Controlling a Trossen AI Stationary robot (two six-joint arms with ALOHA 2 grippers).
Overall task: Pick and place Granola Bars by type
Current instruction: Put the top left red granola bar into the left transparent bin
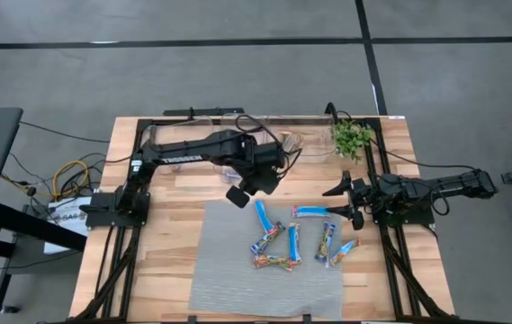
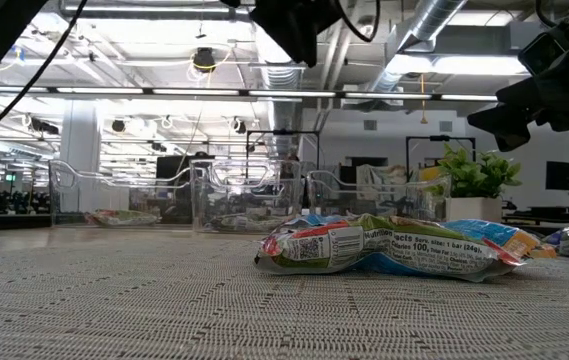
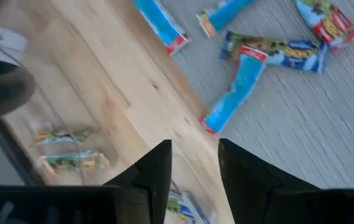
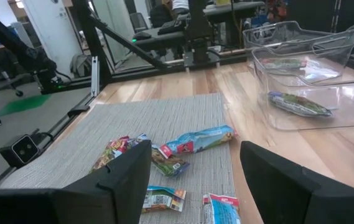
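Note:
Several granola bars lie flat on the grey mat [image 1: 238, 270]: bright blue ones [image 1: 263, 214] [image 1: 312, 211] [image 1: 293, 241] and multicoloured ones [image 1: 266, 239] [image 1: 326, 241] [image 1: 344, 252]. In the low view, one multicoloured bar [image 2: 384, 250] lies nearest. My left gripper [image 1: 238, 193] hangs open and empty above the wood between the bins and the mat's far edge; in its wrist view [image 3: 195, 171] a blue bar [image 3: 236, 90] lies ahead. My right gripper [image 1: 345, 202] is open at the mat's right side, pointing at the bars [image 4: 195, 180].
Clear plastic bins [image 1: 238, 135] stand along the table's far edge, with wrapped bars inside them [image 4: 298, 104] [image 3: 65, 134]. A small green plant [image 1: 353, 137] sits at the far right corner. Bare wood [image 1: 170, 234] lies left of the mat.

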